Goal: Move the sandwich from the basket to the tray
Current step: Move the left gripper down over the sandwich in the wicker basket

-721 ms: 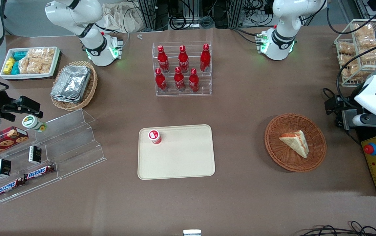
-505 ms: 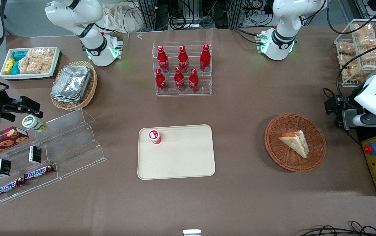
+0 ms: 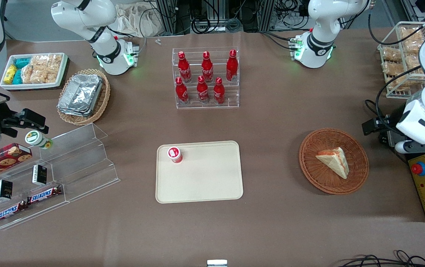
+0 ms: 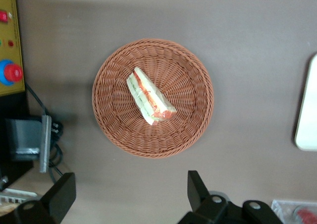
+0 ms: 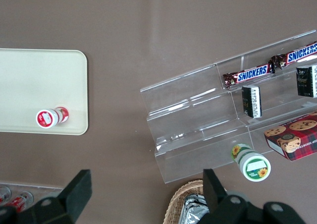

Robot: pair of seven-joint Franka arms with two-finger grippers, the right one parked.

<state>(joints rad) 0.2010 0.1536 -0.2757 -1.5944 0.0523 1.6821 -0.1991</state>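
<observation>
The sandwich (image 3: 334, 162), a pale wedge with red-orange and green filling, lies in the round reddish-brown basket (image 3: 310, 168). Both also show in the left wrist view: sandwich (image 4: 148, 97), basket (image 4: 193, 122). My gripper (image 3: 383, 128) hovers high above the table beside the basket, toward the working arm's end and a little farther from the front camera. Its fingers (image 4: 197, 184) stand open with nothing between them (image 4: 130, 185). The cream tray (image 3: 212, 185) lies mid-table, and its rim (image 4: 307, 110) shows in the left wrist view.
A small red-capped bottle (image 3: 174, 154) stands on the tray's corner. A rack of red bottles (image 3: 206, 78) stands farther back. A yellow control box with a red button (image 3: 419, 168) sits beside the basket. Clear stepped shelves (image 3: 68, 167) hold snacks toward the parked arm's end.
The left arm has lowered a little. The sandwich, basket and tray have not moved.
</observation>
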